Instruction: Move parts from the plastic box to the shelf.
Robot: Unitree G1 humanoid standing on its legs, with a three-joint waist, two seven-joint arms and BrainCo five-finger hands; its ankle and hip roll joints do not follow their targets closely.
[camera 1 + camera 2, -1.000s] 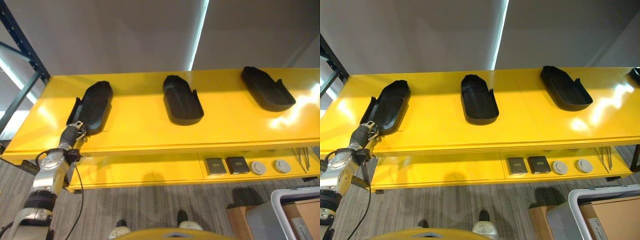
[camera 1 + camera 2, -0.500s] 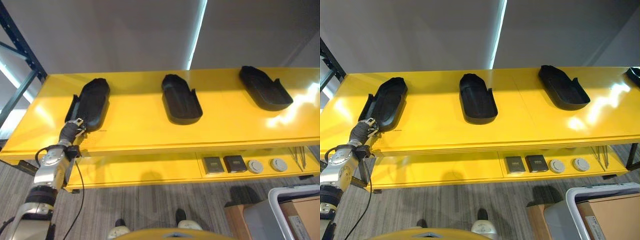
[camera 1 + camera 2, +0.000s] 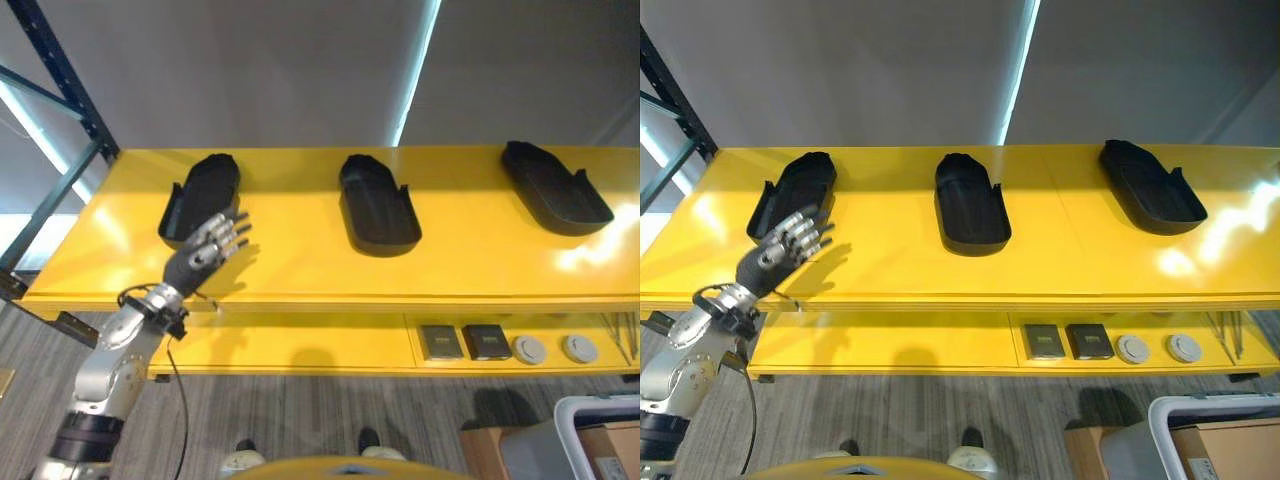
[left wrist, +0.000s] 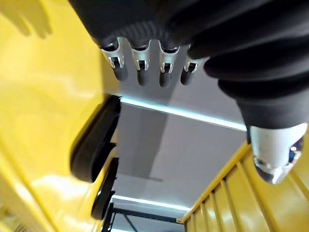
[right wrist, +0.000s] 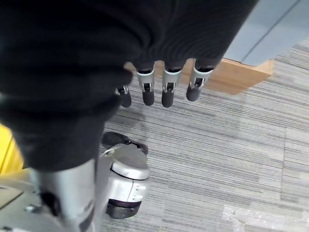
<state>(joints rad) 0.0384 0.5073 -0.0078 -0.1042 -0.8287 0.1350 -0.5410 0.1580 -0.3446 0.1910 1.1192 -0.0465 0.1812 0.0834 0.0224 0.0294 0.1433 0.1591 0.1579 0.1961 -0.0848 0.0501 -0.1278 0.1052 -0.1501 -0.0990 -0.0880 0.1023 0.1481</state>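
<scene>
Three black moulded parts lie on the yellow shelf: a left part, a middle part and a right part. My left hand hovers open, fingers spread, just in front of the left part's near end and holds nothing. In the left wrist view its fingers are straight, with other parts lying beyond them on the shelf. My right hand hangs open and empty over the grey floor. The plastic box shows its pale rim at the lower right.
A lower shelf level carries two dark square pieces and two white discs. A blue rack upright stands at the far left. A cardboard box sits on the floor near my right hand.
My left hand has let go of the left part's near end, drawn back and opened its fingers. The part stays on the shelf. The camera has shifted a little.
</scene>
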